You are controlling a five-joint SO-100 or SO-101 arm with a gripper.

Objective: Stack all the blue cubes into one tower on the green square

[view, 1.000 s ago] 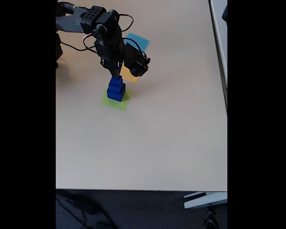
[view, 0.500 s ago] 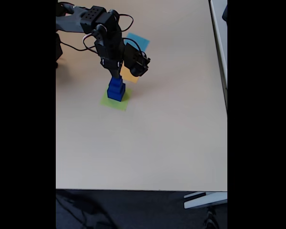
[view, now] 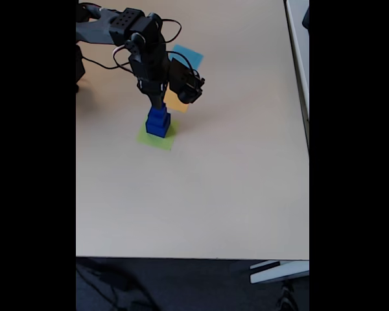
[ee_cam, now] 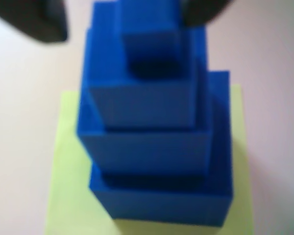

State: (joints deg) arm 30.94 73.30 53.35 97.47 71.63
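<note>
- The tower [ee_cam: 152, 132] stands on the green square [ee_cam: 68, 196]: four cubes, large at the bottom, two medium, small on top, in steps. The stacking looks done; only letting go and backing off seems left.
- The cubes are dark blue with flat faces and sharp edges, slightly off-centre on each other.
- The green square is thin lime paper, a little wider than the bottom cube.
- The gripper [view: 157, 102] sits at the top cube; dark fingers [ee_cam: 39, 22] flank it, but I cannot tell whether they grip it.
- An orange square [view: 175, 102] and a light blue square [view: 189, 56] lie behind on the beige table [view: 233, 194].
</note>
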